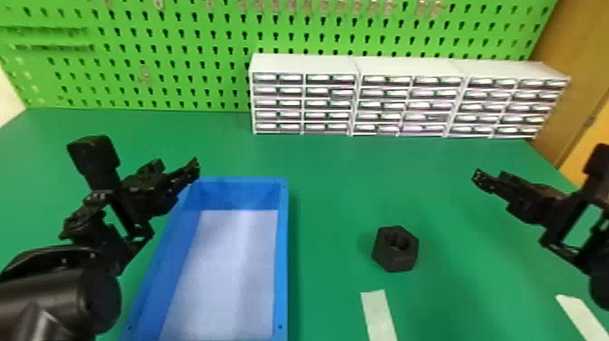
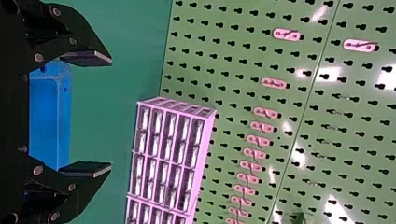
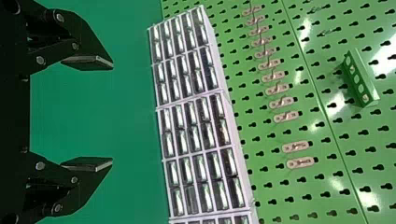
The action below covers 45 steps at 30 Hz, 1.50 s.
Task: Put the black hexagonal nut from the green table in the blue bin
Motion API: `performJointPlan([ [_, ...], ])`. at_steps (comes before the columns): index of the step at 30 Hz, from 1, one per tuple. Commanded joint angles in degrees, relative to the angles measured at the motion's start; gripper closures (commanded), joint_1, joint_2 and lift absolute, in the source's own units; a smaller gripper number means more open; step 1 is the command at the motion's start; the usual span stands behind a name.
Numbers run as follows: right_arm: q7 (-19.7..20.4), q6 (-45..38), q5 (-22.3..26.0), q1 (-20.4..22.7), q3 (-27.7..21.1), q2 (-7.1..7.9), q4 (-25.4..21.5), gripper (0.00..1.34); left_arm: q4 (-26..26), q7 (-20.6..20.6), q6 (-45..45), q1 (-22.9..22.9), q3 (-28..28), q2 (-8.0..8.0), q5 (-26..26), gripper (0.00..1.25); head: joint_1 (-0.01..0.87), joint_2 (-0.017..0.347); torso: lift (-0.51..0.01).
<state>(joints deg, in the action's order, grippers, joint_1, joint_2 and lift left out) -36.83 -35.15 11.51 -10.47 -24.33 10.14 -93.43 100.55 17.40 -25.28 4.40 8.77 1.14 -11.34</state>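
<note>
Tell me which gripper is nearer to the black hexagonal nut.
Right. The right gripper hangs to the right of the nut; the left gripper is farther off to its left, by the far left corner of the blue bin.

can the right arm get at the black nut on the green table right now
Probably yes: the right pincer hangs open and empty to the right of the black nut, with nothing seen standing between them.
</note>
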Motion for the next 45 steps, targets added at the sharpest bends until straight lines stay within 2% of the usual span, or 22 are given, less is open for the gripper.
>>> performJointPlan([
  [1, 0.0, 0.0, 0.0, -0.1, 0.2, 0.06, 0.0, 0.53, 0.0, 0.0, 0.1, 0.0, -0.1, 0.00, 0.0, 0.45, 0.691, 0.009, -0.097],
  [45, 0.0, 0.0, -0.2, -0.6, 0.7, 0.50, 0.0, 0.52, 0.2, 0.0, 0.1, 0.1, -0.1, 0.00, -0.1, 0.45, 0.691, 0.009, -0.097],
])
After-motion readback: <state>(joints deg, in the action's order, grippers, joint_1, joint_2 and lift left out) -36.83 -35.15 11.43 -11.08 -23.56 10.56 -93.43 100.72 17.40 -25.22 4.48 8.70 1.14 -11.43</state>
